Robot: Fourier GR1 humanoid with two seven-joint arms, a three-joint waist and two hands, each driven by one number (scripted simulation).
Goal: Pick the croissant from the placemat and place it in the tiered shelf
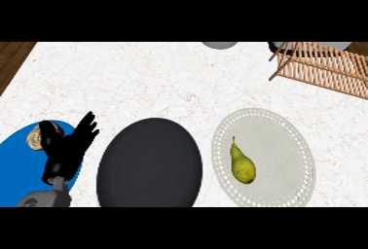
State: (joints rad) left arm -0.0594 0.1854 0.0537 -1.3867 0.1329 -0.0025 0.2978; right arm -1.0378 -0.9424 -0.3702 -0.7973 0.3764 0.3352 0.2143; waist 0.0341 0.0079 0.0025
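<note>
I see my left hand (69, 146) with fingers spread, holding nothing, over the blue placemat (18, 146); croissant (36, 137) just beside it, ungrasped. Tiered shelf (323, 63) well apart, far right.

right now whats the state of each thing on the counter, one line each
left hand: open, fingers spread, over the blue placemat, holding nothing
croissant: on the placemat beside the hand, partly hidden by it
blue placemat: flat at the counter's left edge
black plate: nothing on it
pear: lying on the white placemat
white placemat: flat, holds only the pear
tiered shelf: wooden, far right corner, contents not visible
</note>
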